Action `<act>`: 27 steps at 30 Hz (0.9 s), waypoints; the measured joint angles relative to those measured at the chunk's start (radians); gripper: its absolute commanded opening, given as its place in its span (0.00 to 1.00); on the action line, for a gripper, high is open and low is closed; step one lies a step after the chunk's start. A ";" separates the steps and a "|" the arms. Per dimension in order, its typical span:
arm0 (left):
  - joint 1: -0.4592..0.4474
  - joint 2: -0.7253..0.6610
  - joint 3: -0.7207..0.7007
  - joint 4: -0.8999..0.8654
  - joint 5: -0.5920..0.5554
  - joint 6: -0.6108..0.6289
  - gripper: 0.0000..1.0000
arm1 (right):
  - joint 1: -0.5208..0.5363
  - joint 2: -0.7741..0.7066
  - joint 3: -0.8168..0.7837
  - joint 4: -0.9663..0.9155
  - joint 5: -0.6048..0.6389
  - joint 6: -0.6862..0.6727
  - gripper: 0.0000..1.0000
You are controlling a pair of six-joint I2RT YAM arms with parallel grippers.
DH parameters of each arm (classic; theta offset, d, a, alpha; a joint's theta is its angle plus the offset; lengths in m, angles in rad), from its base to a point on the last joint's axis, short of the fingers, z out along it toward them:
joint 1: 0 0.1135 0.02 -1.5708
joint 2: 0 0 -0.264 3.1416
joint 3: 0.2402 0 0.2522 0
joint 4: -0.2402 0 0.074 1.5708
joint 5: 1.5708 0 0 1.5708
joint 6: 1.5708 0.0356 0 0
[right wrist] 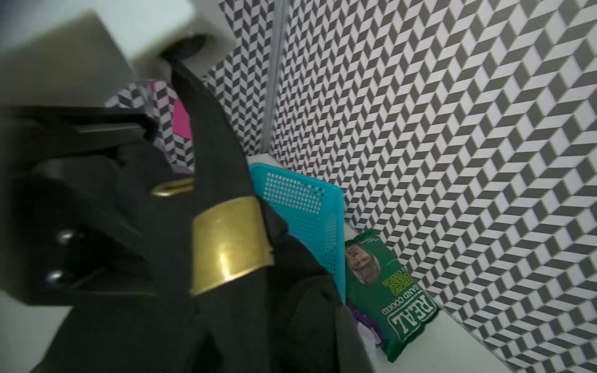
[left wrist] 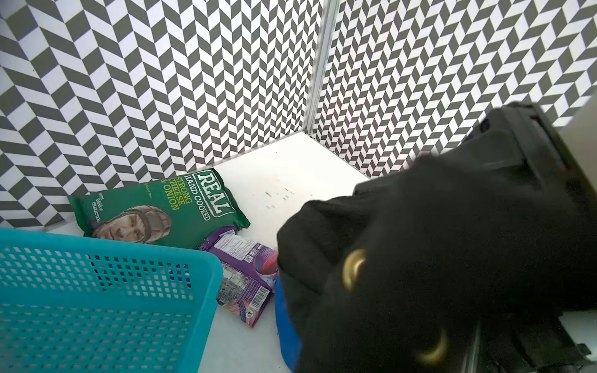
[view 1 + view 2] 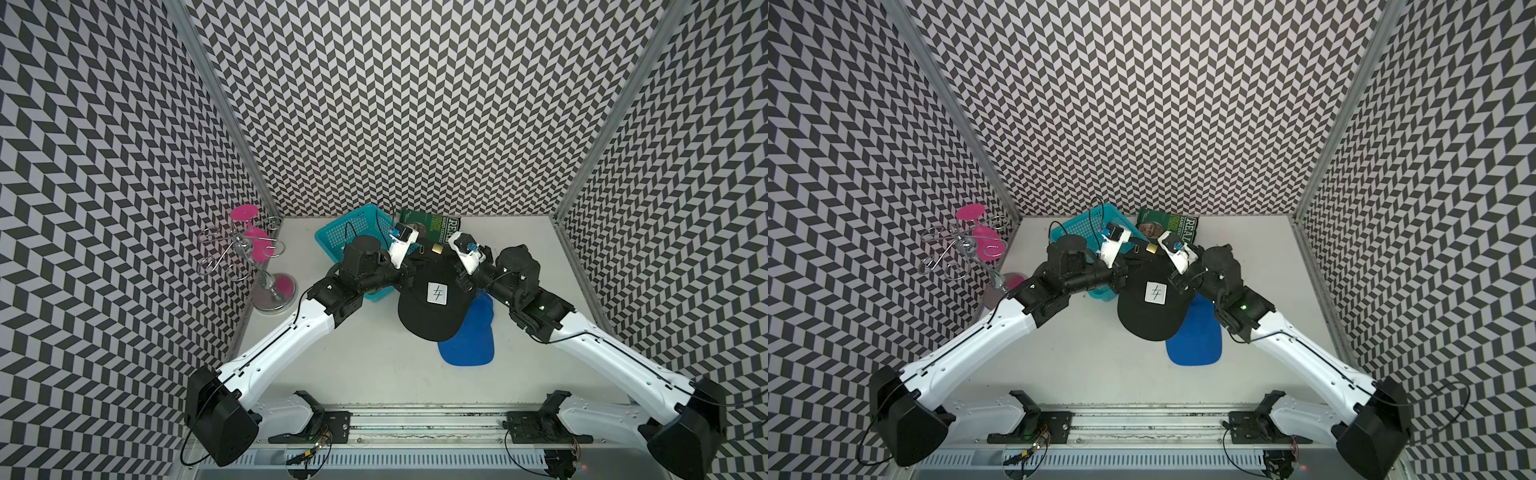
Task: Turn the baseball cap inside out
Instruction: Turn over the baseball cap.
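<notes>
- Basket (image 3: 332, 233): far left, under my L arm, out of the way.
- L gripper (image 3: 409, 272): jaws together, clamped on cap rear rim.
- Cap (image 3: 432, 309): held up off table btwn both grippers, logo up, brim toward base, partly over blue pad (image 3: 471, 338).
- R gripper (image 3: 463, 277): jaws together on rim near buckle (image 1: 229, 245).
- Why: opposite rim grips should keep the opening spread for pushing the crown thru. Not yet inverted, imo.

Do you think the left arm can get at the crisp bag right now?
Probably not: the left hand is shut on the black cap, though the crisp bag lies close.
</notes>
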State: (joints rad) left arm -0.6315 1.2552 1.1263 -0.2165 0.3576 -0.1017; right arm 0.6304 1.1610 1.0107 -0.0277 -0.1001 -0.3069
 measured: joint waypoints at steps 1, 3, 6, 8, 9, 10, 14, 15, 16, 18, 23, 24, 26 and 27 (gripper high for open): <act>0.008 0.000 0.000 -0.014 0.007 0.017 0.00 | -0.023 -0.003 0.010 -0.023 -0.048 0.017 0.00; 0.026 0.003 0.000 -0.034 0.032 0.050 0.00 | -0.068 -0.006 0.035 -0.077 -0.169 0.051 0.00; 0.064 0.004 0.000 -0.053 0.084 0.100 0.00 | -0.106 -0.006 0.062 -0.149 -0.362 0.102 0.00; 0.087 0.004 0.000 -0.061 0.129 0.132 0.01 | -0.124 0.003 0.083 -0.193 -0.485 0.136 0.00; 0.097 0.005 0.000 -0.065 0.150 0.148 0.03 | -0.129 0.010 0.097 -0.213 -0.538 0.152 0.00; 0.108 0.008 0.000 -0.068 0.174 0.164 0.03 | -0.134 0.022 0.114 -0.237 -0.604 0.172 0.00; 0.141 0.037 0.000 -0.066 0.265 0.208 0.11 | -0.148 0.065 0.159 -0.311 -0.800 0.235 0.00; 0.147 0.049 0.000 -0.062 0.291 0.212 0.13 | -0.151 0.071 0.161 -0.320 -0.843 0.250 0.00; 0.152 0.066 0.000 -0.051 0.325 0.212 0.17 | -0.156 0.076 0.161 -0.331 -0.891 0.271 0.00; 0.159 0.100 0.000 -0.019 0.388 0.198 0.23 | -0.158 0.078 0.159 -0.334 -0.977 0.320 0.00; 0.167 0.192 -0.022 0.132 0.550 0.108 0.41 | -0.163 0.056 0.082 -0.164 -1.138 0.531 0.00; 0.167 0.205 -0.030 0.157 0.568 0.093 0.46 | -0.163 0.050 0.069 -0.138 -1.151 0.565 0.00; 0.167 0.219 -0.047 0.192 0.587 0.069 0.60 | -0.163 0.043 0.061 -0.108 -1.164 0.606 0.00; 0.167 0.220 -0.058 0.202 0.589 0.059 0.68 | -0.162 0.042 0.061 -0.095 -1.165 0.616 0.00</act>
State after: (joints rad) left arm -0.4641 1.4757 1.0683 -0.0143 0.9463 -0.0429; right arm 0.4683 1.2026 1.0721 -0.1223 -1.2648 0.3088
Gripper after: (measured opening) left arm 0.554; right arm 0.064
